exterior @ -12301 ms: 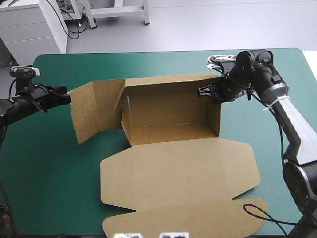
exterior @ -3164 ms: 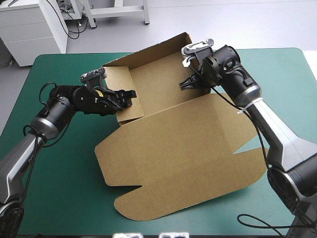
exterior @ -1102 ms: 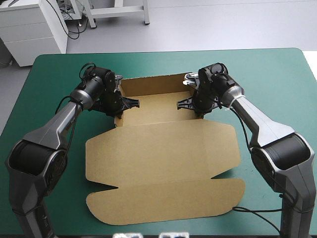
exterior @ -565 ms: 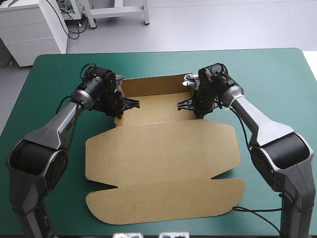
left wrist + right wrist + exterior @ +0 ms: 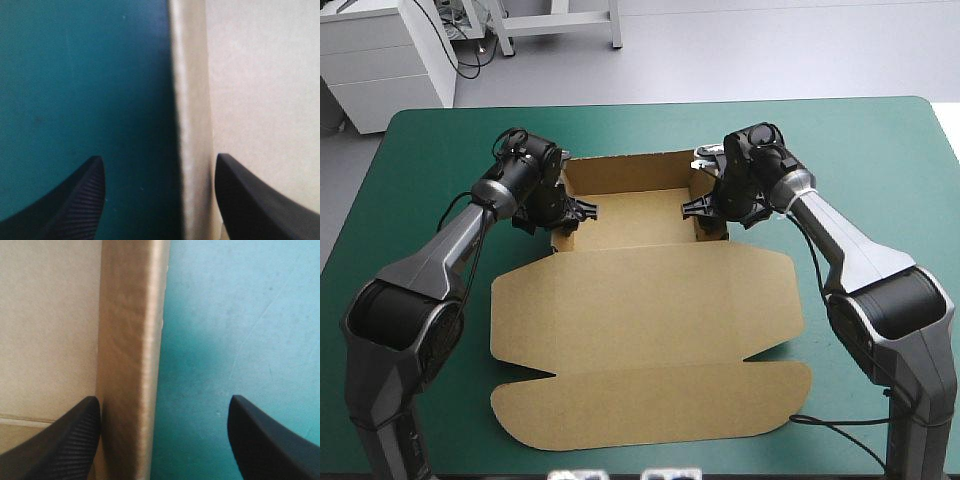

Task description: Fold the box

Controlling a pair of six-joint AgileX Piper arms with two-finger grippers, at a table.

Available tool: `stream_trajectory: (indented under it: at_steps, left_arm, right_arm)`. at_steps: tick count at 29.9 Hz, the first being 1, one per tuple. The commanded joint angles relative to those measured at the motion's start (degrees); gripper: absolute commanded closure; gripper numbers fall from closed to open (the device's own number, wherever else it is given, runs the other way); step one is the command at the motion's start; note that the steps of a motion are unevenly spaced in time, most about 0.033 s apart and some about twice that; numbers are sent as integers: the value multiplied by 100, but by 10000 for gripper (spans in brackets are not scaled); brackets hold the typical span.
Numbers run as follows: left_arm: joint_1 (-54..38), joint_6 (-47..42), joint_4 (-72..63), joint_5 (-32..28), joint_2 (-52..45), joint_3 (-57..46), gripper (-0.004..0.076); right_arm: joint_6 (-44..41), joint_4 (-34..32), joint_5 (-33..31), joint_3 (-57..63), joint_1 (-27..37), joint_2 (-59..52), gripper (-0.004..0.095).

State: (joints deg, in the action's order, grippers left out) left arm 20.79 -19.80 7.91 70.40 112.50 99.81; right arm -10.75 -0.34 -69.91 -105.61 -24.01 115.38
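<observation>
The brown box [image 5: 650, 310] sits mid-way across the teal-green table [image 5: 880, 150] as an open tray, with its far and side walls raised and its lid [image 5: 640, 400] lying flat toward the near edge. The left gripper [image 5: 582, 210] is down over the tray's left wall [image 5: 192, 125], its black fingers spread, one over the table and one inside the tray, not pinching the board. The right gripper [image 5: 698, 207] straddles the right wall [image 5: 130, 340] the same way, fingers wide apart
</observation>
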Motion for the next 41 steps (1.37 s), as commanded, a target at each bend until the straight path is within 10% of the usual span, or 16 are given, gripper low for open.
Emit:
stream_trajectory:
  at_steps: [1, 12, 19, 41]
  left_arm:
    - [17, -155, 107, 333, -324, 610, 263]
    - [-30, -155, -16, 342, -860, 1720, 322]
    - [-44, 338, 105, 342, -1871, 1722, 725]
    - [-44, 998, 242, -2, -6856, -2515, 731]
  right_arm:
    - [59, -119, 83, -508, 35, -313, 239]
    - [-109, -156, -161, -1907, 35, -436, 239]
    - [-147, 34, -161, -1949, 35, -840, 239]
    - [82, 34, -161, -1227, 35, -262, 239]
